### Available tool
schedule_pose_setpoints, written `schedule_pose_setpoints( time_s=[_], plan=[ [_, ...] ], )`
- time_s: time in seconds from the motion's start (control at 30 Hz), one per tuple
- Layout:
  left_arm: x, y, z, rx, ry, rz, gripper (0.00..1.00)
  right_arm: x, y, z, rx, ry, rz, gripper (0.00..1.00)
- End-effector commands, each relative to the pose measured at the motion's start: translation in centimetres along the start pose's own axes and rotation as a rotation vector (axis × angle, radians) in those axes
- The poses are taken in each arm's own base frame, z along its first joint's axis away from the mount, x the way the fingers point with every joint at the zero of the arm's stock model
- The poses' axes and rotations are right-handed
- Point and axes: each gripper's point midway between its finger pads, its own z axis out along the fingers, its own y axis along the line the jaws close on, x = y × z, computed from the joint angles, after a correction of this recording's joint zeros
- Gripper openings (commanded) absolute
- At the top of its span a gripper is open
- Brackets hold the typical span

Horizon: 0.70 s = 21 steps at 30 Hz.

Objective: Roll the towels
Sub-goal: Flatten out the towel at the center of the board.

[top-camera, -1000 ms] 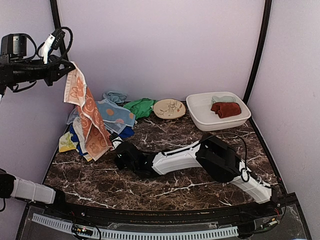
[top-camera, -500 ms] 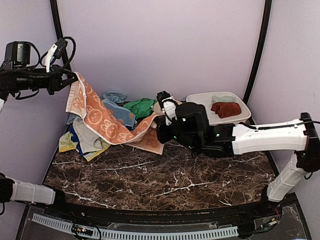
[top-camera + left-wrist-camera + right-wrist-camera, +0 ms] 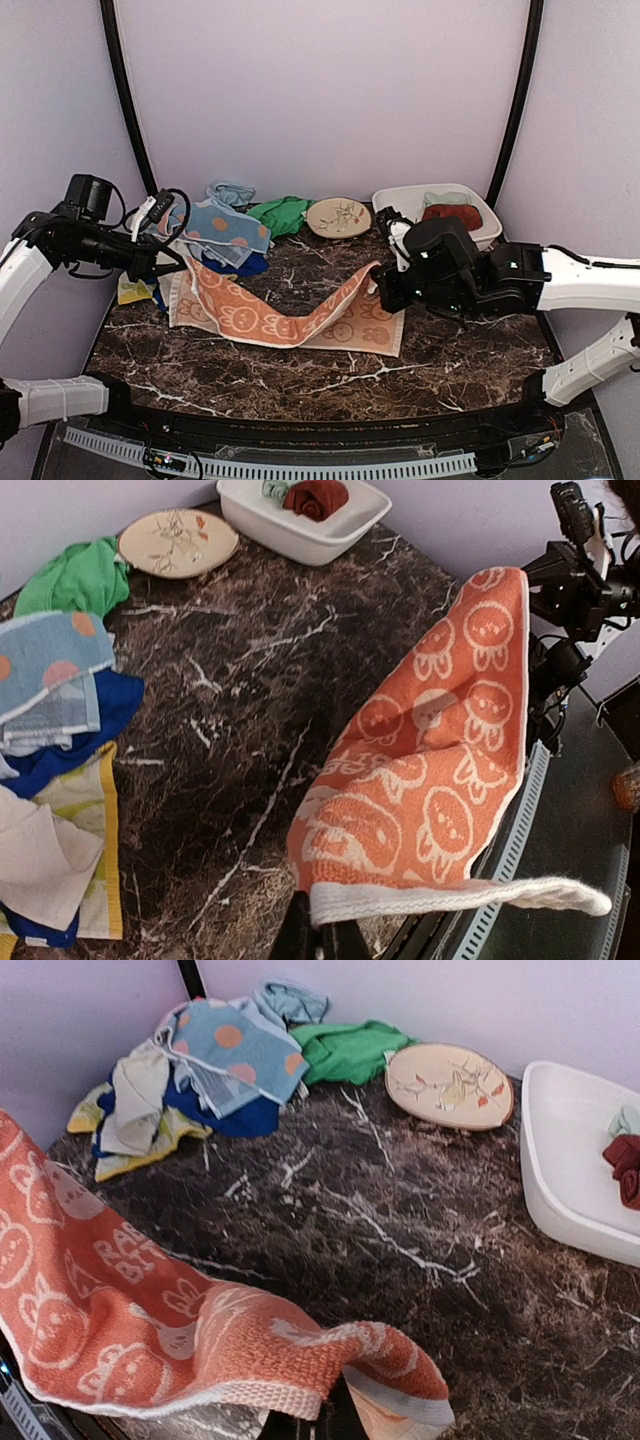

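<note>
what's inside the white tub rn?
Inside the white tub: a dark red towel, seemingly rolled, with a pale green towel behind it. The visible floor beside them is bare. Whatever lies beneath the two is covered.

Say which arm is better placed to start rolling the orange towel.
Probably right: the right gripper pinches the orange towel over the middle of the table, while the left gripper holds it beside the towel pile.

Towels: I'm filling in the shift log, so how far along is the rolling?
Done: a dark red towel looks rolled in the white tub. In hand: the left gripper and right gripper each pinch an end of the orange towel, draped over the table. Left: the loose pile at the back left.
</note>
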Motion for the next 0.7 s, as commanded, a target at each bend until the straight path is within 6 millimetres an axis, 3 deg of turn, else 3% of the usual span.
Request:
schedule_pose_setpoints(
  time_s=[0.0, 0.13, 0.17, 0.3, 0.37, 0.47, 0.53, 0.67],
  plan=[
    [3.8, 3.9, 3.2, -0.094, 0.077, 0.009, 0.00, 4.3, -2.3, 3.4, 0.092, 0.189, -0.009, 0.00],
    [6.5, 8.8, 5.6, -0.245, 0.157, 0.038, 0.00, 6.0, -4.7, 7.8, 0.113, 0.294, 0.014, 0.00],
    [7.0, 9.6, 6.1, -0.261, 0.176, 0.069, 0.07, 6.2, -5.2, 8.8, 0.118, 0.311, 0.018, 0.00],
    [8.2, 13.1, 7.2, -0.364, 0.263, 0.234, 0.54, 7.4, -7.2, 12.2, 0.133, 0.377, 0.025, 0.00],
    [9.0, 13.9, 7.7, -0.360, 0.318, 0.331, 0.66, 7.0, -7.2, 13.8, 0.119, 0.384, 0.030, 0.00],
    [10.0, 12.9, 8.5, -0.244, 0.391, 0.459, 0.74, 7.5, -7.2, 15.2, 0.100, 0.415, 0.027, 0.00],
    [10.1, 10.9, 9.1, -0.139, 0.426, 0.530, 0.78, 7.8, -7.2, 15.9, 0.094, 0.430, 0.024, 0.00],
    [12.1, 7.1, 11.0, 0.025, 0.524, 0.695, 0.77, 8.6, -7.6, 16.7, 0.097, 0.454, 0.032, 0.00]
  ],
)
